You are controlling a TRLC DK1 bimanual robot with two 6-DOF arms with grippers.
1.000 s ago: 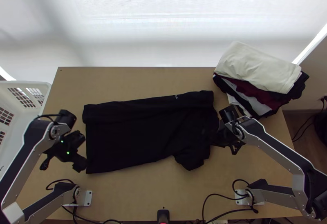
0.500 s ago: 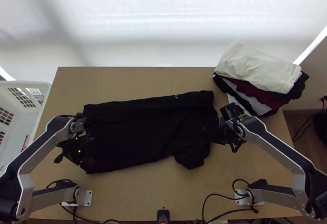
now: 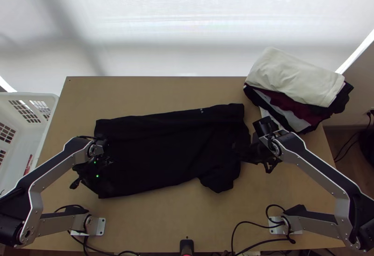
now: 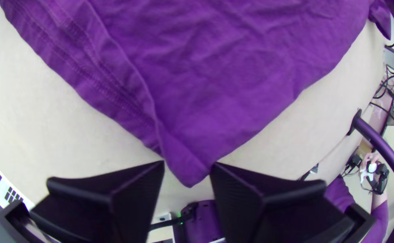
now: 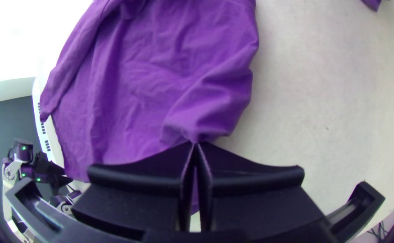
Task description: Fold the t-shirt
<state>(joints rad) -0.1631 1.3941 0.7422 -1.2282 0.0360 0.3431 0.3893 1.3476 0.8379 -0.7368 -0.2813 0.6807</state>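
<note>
The t-shirt (image 3: 163, 153) lies across the table (image 3: 187, 221), its near left corner between the spread fingers of the left pincer (image 3: 97, 188); the right pincer (image 3: 242, 154) pinches cloth at its right end.

"The light-brown rectangular table (image 3: 154, 223)?"
"Wood, smooth, matt."
"The long black t-shirt (image 3: 159, 158)?"
"Matt cloth, creased."
"At nine o'clock?"
"White openwork basket (image 3: 51, 101), plastic."
"Two o'clock?"
"Folded cream cloth (image 3: 294, 78), matt."

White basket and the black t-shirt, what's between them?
In the top view, a strip of wooden table lies between the basket and the t-shirt, with the left arm above it.
</note>
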